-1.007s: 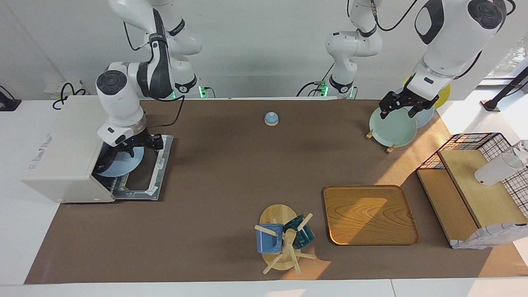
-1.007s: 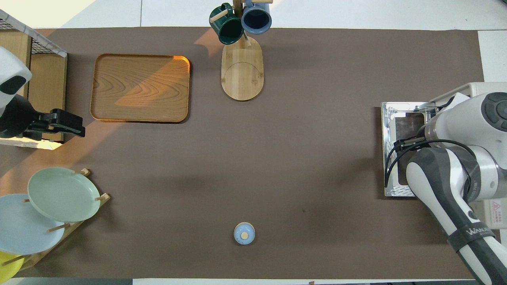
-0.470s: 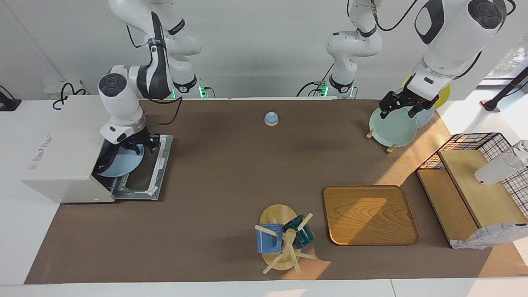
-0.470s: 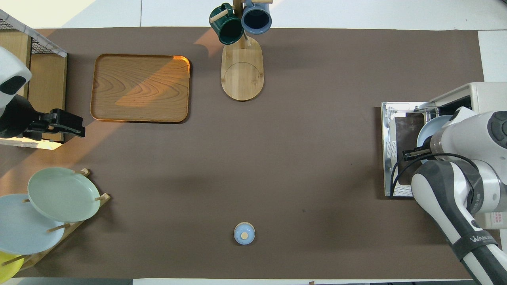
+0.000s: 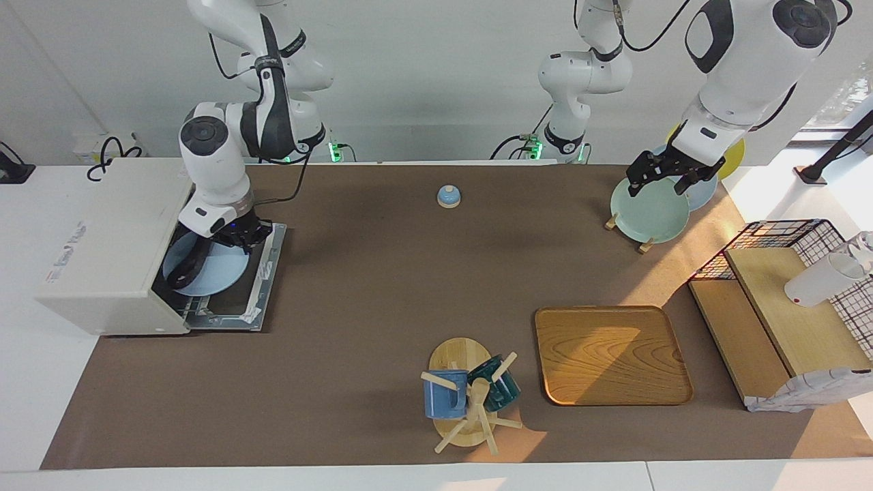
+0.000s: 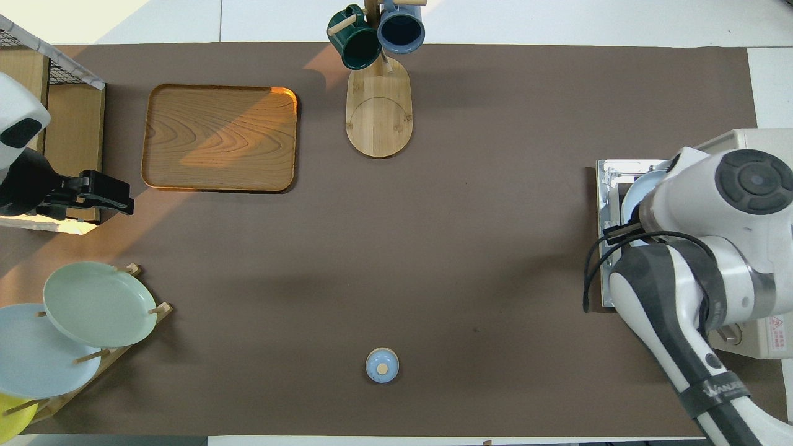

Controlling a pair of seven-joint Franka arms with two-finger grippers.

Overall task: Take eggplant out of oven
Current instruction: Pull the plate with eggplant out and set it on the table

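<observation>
Brown matting covers the table, where the right gripper (image 5: 240, 240), closed on the rim of the pale blue plate (image 5: 217, 273) carrying the eggplant (image 5: 185, 267), sits over the oven (image 5: 109, 245) door, while the left gripper (image 5: 670, 176) waits wide open over the plate rack (image 5: 644, 244).

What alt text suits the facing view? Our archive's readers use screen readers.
The right gripper, shut on the rim of a light blue plate carrying a dark purple eggplant, is at the boxy white oven with its door down. The left gripper hangs open over racked plates.
</observation>
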